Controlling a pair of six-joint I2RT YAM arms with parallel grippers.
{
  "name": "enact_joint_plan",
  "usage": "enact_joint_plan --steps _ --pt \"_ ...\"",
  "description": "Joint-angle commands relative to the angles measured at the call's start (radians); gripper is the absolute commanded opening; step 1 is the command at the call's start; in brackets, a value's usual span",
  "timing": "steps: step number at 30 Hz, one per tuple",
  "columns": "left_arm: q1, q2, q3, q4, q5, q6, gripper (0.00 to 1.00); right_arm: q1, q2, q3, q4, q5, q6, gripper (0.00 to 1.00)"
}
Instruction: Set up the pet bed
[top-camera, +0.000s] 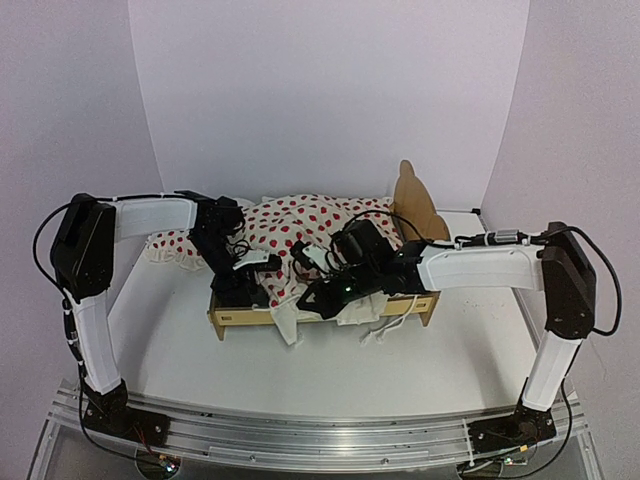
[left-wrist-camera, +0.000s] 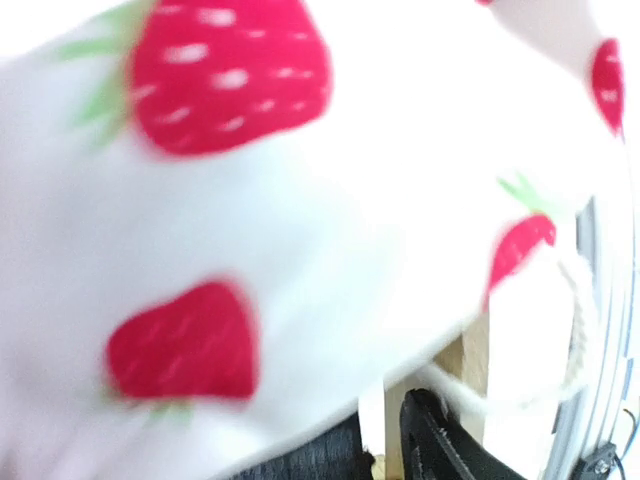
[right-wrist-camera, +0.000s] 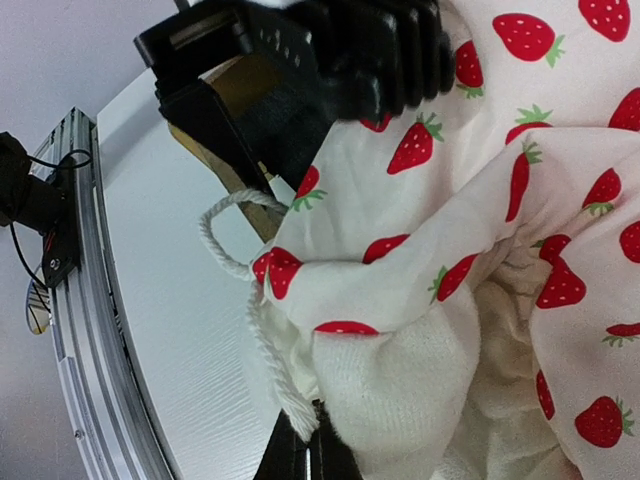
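The pet bed is a light plywood frame with a wavy headboard, lying across the middle of the table. A white blanket with red strawberries is bunched over it. My left gripper sits at the bed's left end, open. Its wrist view is filled by the blanket, with one black finger beside a wooden rail. My right gripper is at the bed's front edge, shut on the blanket's fleecy edge by its white cord.
A red-dotted piece of fabric lies off the bed's left end, behind my left arm. White corners of the blanket hang over the front rail. The aluminium base rail runs along the near table edge. White walls enclose the back and sides.
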Motion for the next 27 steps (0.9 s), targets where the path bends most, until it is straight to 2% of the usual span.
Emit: enact_joint_plan --steps 1,4,10,15,19,23,25,27 --pt "0.055 -0.07 0.087 -0.105 0.063 0.038 0.68 0.046 0.005 0.028 -0.015 -0.009 0.005 0.0" --pt "0.07 -0.082 0.117 -0.149 0.072 0.085 0.69 0.076 0.004 0.015 -0.02 -0.008 0.004 0.0" --pt "0.068 -0.18 0.042 -0.155 0.118 0.122 0.66 0.121 0.026 0.043 -0.021 -0.007 0.025 0.0" --pt "0.023 -0.319 -0.117 0.076 0.129 -0.007 0.68 0.141 0.042 0.079 -0.006 -0.045 0.038 0.0" --pt "-0.016 -0.396 -0.245 0.229 0.137 -0.038 0.69 0.173 0.077 0.131 -0.002 -0.088 0.034 0.01" --pt "-0.051 -0.42 -0.318 0.291 0.144 -0.019 0.7 0.188 0.085 0.146 -0.003 -0.124 0.033 0.13" --pt "-0.061 -0.421 -0.337 0.329 0.146 -0.022 0.7 0.192 0.061 0.128 -0.016 -0.129 0.026 0.24" --pt "-0.073 -0.419 -0.354 0.35 0.143 -0.019 0.7 0.192 0.015 0.091 -0.048 -0.104 0.004 0.4"
